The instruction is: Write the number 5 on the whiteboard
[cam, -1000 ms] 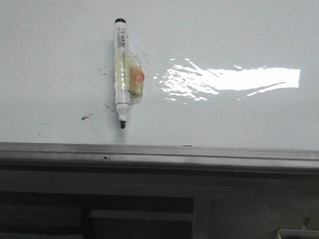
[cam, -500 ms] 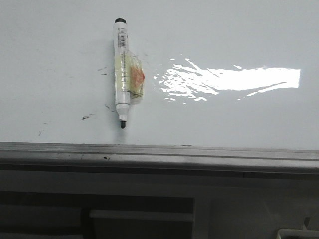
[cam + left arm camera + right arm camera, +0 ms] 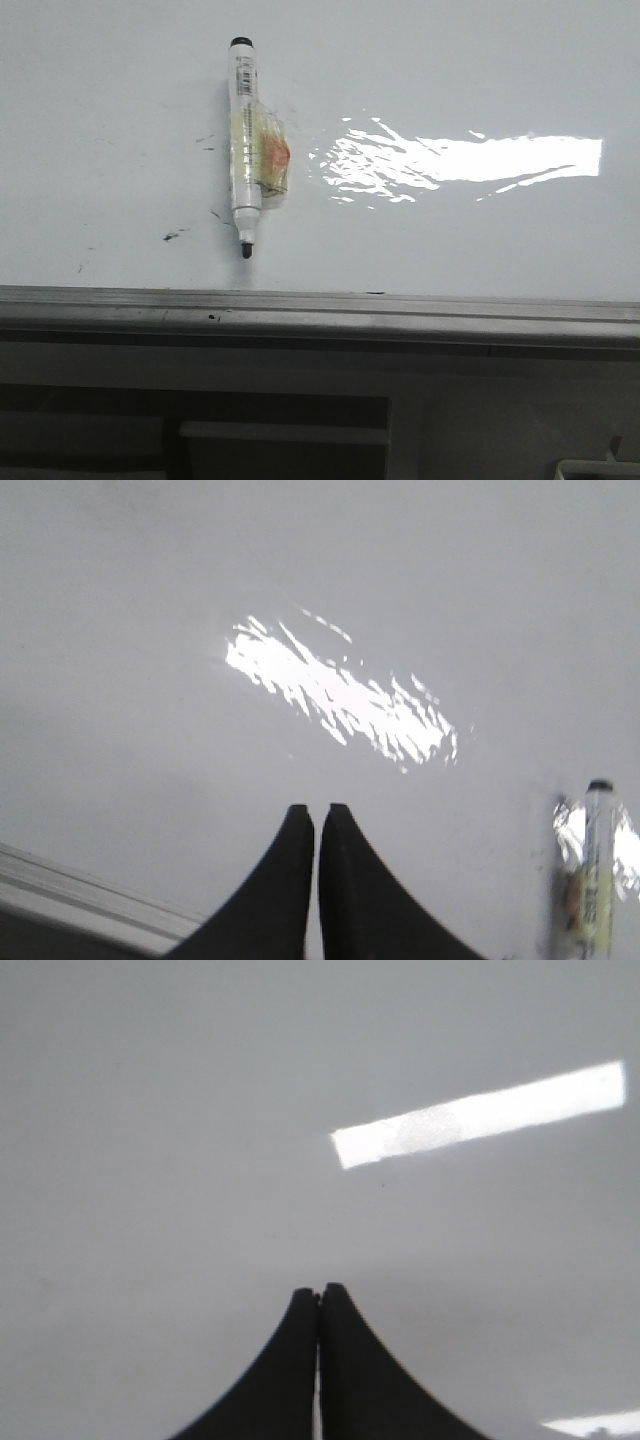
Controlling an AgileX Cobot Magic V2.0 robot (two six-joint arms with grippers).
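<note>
Nothing has shifted over the last second: the marker [image 3: 245,150] lies exactly where it did, and neither arm has come into the front view.

The marker rests flat on the whiteboard [image 3: 480,70], left of the bright glare patch [image 3: 460,160], with its uncapped tip pointing toward the near edge rail [image 3: 320,312] and a band of clear tape around its middle. No number 5 is on the board yet, only a few faint smudges [image 3: 175,236] left of the pen.

The left gripper [image 3: 316,815] has its fingers pressed together with nothing between them, and the marker shows off to one side in its wrist view [image 3: 598,865]. The right gripper [image 3: 319,1295] is likewise closed and empty over bare board.

From where I stand, the trouble is likely at the pickup. A round pen on a glossy surface may well roll or skid if the fingers come down off-centre, and closed fingers would just nudge it. The exposed tip could drag a stray line, and the tape may make the grip uneven.
</note>
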